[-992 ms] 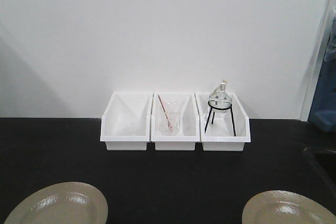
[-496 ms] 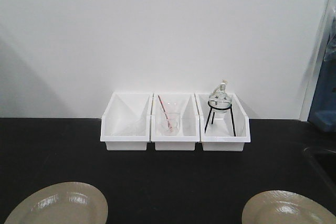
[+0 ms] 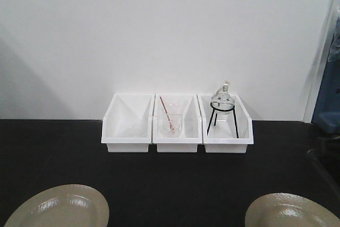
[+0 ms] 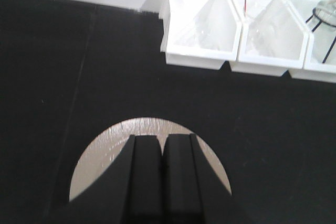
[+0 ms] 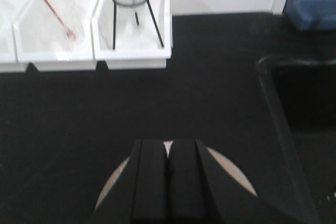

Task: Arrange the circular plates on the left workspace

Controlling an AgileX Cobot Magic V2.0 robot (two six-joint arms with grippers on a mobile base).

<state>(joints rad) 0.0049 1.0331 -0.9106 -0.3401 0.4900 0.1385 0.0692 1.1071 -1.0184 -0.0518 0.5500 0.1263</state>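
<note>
Two round beige plates lie on the black benchtop (image 3: 170,179), one at the near left (image 3: 58,207) and one at the near right (image 3: 289,211). Neither gripper shows in the front view. In the left wrist view my left gripper (image 4: 161,139) is shut and empty over the left plate (image 4: 105,153), hiding its middle. In the right wrist view my right gripper (image 5: 168,142) is shut and empty over the right plate (image 5: 231,170), and only slivers of that plate show beside it.
Three white bins (image 3: 177,126) stand in a row against the back wall. The middle one holds a glass beaker with a red rod (image 3: 171,120), the right one a glass flask on a black tripod (image 3: 222,107). A sunken sink basin (image 5: 302,103) lies right of the right plate.
</note>
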